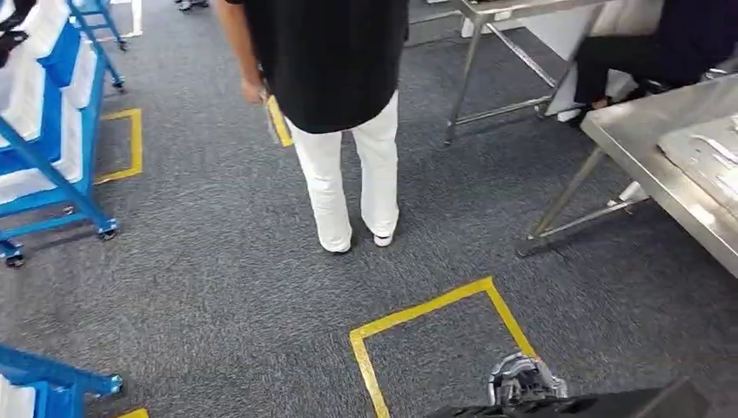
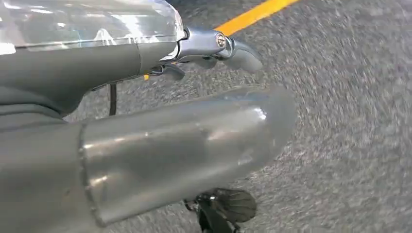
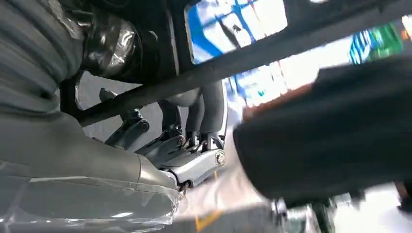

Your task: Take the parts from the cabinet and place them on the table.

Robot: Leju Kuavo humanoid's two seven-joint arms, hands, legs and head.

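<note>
A person point(image 1: 335, 104) in a black top and white trousers stands on the grey carpet point(image 1: 218, 261) directly ahead, between the blue-framed racks point(image 1: 52, 131) on the left and the steel table point(image 1: 670, 165) on the right. A second steel table point(image 1: 513, 35) stands further back, with a seated person point(image 1: 644, 52) beside it. Yellow tape point(image 1: 435, 309) marks a square on the floor just in front of the robot. In the head view the right hand point(image 1: 525, 380) sits low at the bottom edge, against a flat black part point(image 1: 600, 405). The right wrist view shows its fingers point(image 3: 204, 116) curled round a dark bar of that part point(image 3: 252, 53), gripping it. The left hand point(image 2: 184, 141) hangs over the carpet, thumb and fingers apart, holding nothing.
</note>
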